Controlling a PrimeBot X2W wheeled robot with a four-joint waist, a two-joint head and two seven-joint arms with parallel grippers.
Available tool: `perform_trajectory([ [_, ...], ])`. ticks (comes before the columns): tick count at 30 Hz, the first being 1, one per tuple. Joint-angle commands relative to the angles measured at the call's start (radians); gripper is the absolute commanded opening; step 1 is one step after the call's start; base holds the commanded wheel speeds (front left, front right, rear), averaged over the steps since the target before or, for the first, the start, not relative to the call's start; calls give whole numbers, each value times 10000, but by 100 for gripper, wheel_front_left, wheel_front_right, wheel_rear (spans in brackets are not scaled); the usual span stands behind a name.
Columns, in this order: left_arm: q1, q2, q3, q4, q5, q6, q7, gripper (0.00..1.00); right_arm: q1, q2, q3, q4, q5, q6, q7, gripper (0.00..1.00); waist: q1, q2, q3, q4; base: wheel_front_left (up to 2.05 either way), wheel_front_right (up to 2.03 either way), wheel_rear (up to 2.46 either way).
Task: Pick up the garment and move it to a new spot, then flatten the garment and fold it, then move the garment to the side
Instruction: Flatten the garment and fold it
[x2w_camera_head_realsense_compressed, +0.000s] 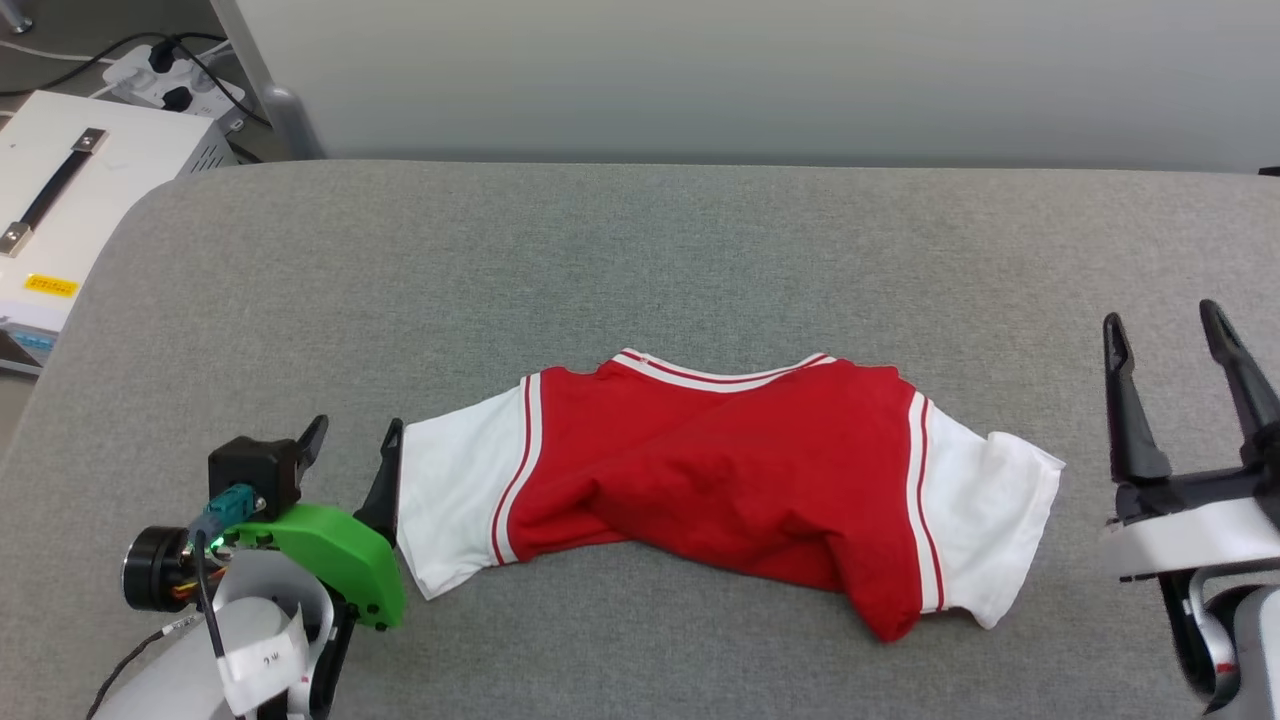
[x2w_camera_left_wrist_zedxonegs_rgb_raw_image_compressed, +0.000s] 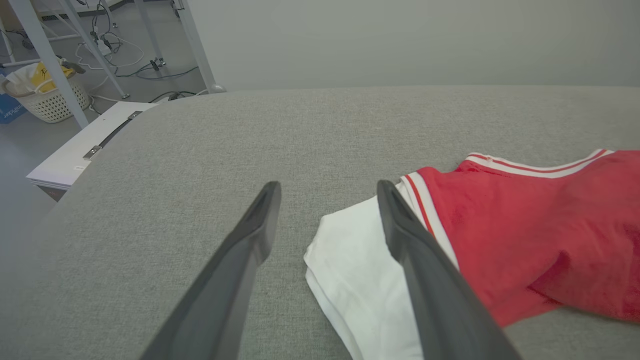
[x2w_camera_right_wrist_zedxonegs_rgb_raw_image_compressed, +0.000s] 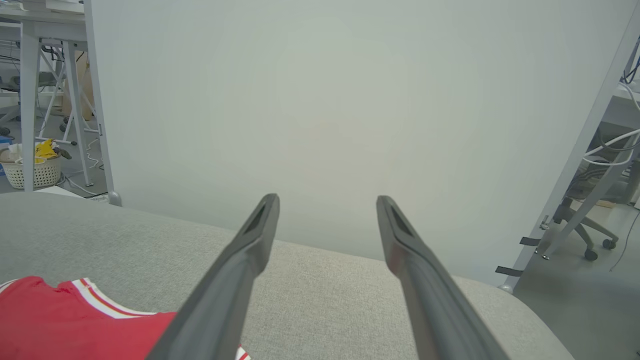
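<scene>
Both gape — left gripper (x2w_camera_head_realsense_compressed: 356, 432), right gripper (x2w_camera_head_realsense_compressed: 1162, 320) — flanking the garment (x2w_camera_head_realsense_compressed: 720, 450).

A grey fabric surface (x2w_camera_head_realsense_compressed: 640, 250) fronts a pale wall (x2w_camera_head_realsense_compressed: 760, 80); white basket (x2w_camera_left_wrist_zedxonegs_rgb_raw_image_compressed: 50, 102) beyond.

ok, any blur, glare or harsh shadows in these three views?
Head view: sharp, even light, only a soft shadow under the jersey. Left wrist view: the left tool blurs near the lens. Right wrist view: same on the right tool; no glare.
</scene>
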Motion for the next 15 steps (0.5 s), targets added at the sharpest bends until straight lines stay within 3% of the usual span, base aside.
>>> perform_trajectory([
  [1, 561, -186, 483, -302, 544, 207, -53, 100, -334, -324, 58, -11, 201, -9, -48, 100, 1, 0, -49, 62, 0, 0, 0],
  [4, 1323, -519, 1625, -983, 1645, 483, -54, 100, -797, -1136, 280, 195, 519, -9, -48, 100, 1, 0, -68, 139, 0, 0, 0],
  [8, 2138, -1070, 2892, -1695, 2841, 533, -55, 100, -1407, -2209, 733, 888, 1272, -9, 185, 100, 1, 0, 15, 247, 0, 0, 0],
  [15, 3027, -2187, 4371, -2165, 4354, 95, -56, 100, -2563, -4372, 2454, 1692, 3452, -9, 3407, 100, 1, 0, 247, 418, 0, 0, 0],
])
